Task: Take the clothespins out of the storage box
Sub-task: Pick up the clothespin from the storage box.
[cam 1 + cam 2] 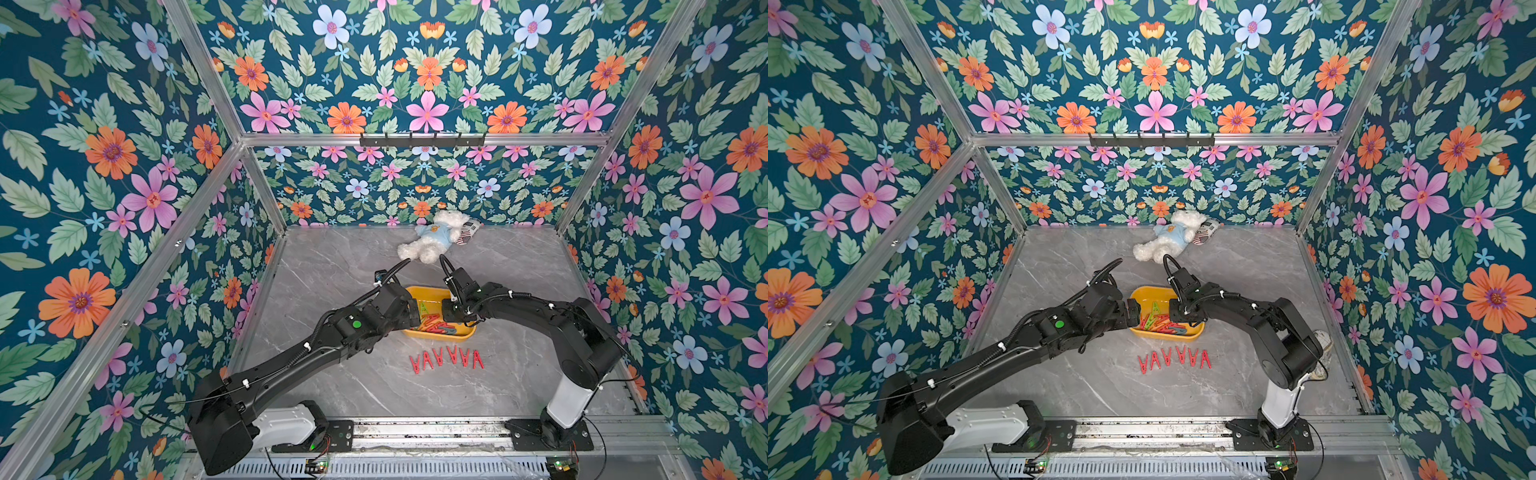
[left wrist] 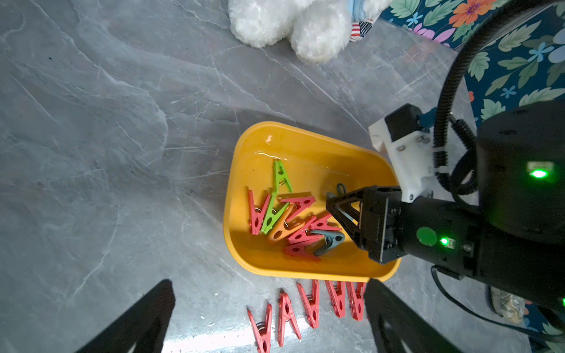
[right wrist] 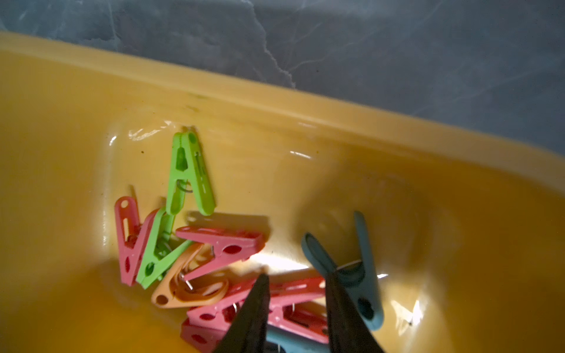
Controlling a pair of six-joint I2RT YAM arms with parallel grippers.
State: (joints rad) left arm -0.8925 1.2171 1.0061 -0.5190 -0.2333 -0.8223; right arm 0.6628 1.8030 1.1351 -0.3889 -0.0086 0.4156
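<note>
Yellow plastic, shallow and round-cornered, the storage box (image 1: 428,294) sits mid-desk. The small A-shaped plastic clothespins (image 2: 293,220) left in it are heaped toward its near end: red, green, one orange, grey-blue. Six red pegs (image 1: 446,358) lie in a row on the grey marbled desk (image 1: 332,374), just near of the box.

My right fingers (image 3: 260,293) reach in from the right, narrow, with their tips down in the heap. A grey-blue peg (image 3: 351,275) leans against one of them, but I cannot tell whether anything is pinched. My left fingers (image 2: 379,293) hang wide and empty by the box's left side.

To pick well here, I judge I should close on a single peg across its flat body and lift straight up. I should then pause above the rim, because the wire springs can hook neighbouring pegs. If the light box slides, my left fingers could steady it.
</note>
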